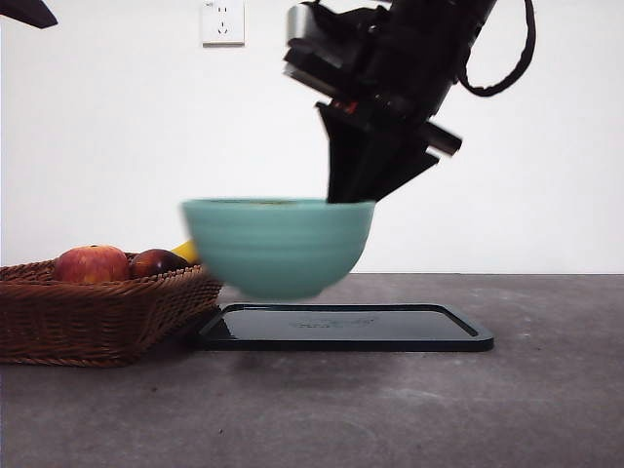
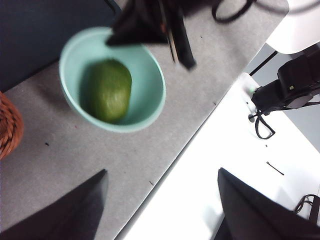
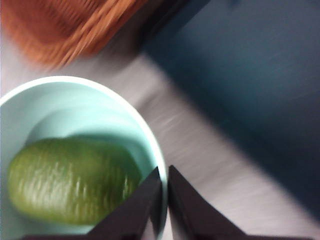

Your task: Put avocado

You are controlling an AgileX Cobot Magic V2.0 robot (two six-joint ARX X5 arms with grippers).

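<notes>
Right gripper (image 1: pixel 351 195) pinches the rim of a pale teal bowl (image 1: pixel 278 246) at the bowl's 3 o'clock side in the front view, one jaw inside and one outside, pressed close on the wall. The bowl hangs clear of the table (image 1: pixel 546 390), blurred, in front of the left end of a black tray (image 1: pixel 390 330), not yet over it. The avocado (image 2: pixel 110 91) lies on its side in the bottom of the bowl, loose, not gripped.

A wicker basket (image 1: pixel 97 317) sits at 9 o'clock of the bowl, holding a red apple (image 1: pixel 92 264), a darker fruit (image 1: pixel 156 261) and a sliver of something yellow (image 1: pixel 185 253).

Left gripper (image 2: pixel 160 205) waits well off to the side, jaws spread wide, holding nothing.

Judgement: the step in hand looks like carrying the loaded bowl onto the tray. To do it well:
- keep the bowl level, since a one-sided rim grip invites tilt and the avocado can roll
- move slowly and clear the basket edge
- set the base flat, well inside the tray lip, before the jaws let go
</notes>
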